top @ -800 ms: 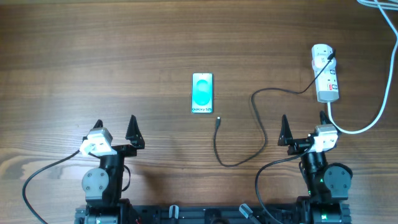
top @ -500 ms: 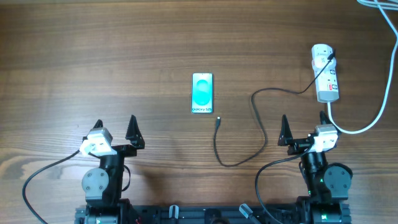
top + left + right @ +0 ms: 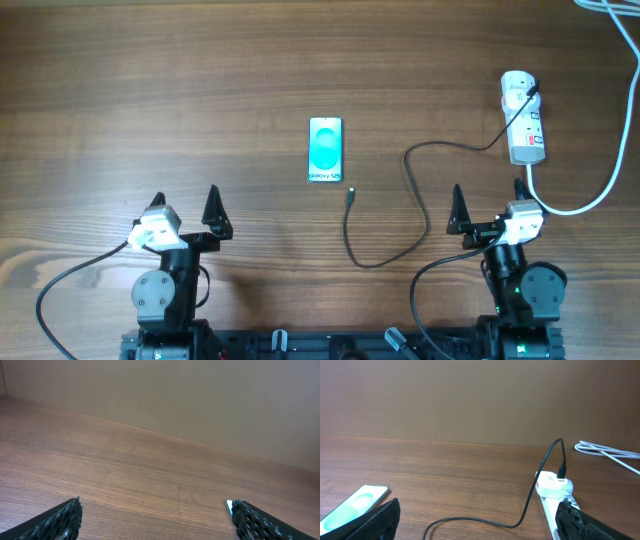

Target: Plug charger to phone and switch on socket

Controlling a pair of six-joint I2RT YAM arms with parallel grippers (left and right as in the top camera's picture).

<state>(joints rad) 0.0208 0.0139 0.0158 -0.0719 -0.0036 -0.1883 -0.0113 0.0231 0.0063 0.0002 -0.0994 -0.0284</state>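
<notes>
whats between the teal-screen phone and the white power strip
In the overhead view, only the thin black charger cable crosses the gap between the small flat teal-screen phone and the long white plastic power strip.

The phone [image 3: 325, 150] lies flat near the middle of the tabletop [image 3: 150, 80], and the plug tip [image 3: 350, 196] of the charger [image 3: 346, 232] rests just before its near right corner, apart from it. From there the charger loops toward the near edge, then runs right and back to the socket [image 3: 522, 118] at the far right. The left end effector [image 3: 185, 205] and right end effector [image 3: 488, 200] sit near the front edge, the right one just before the socket.
</notes>
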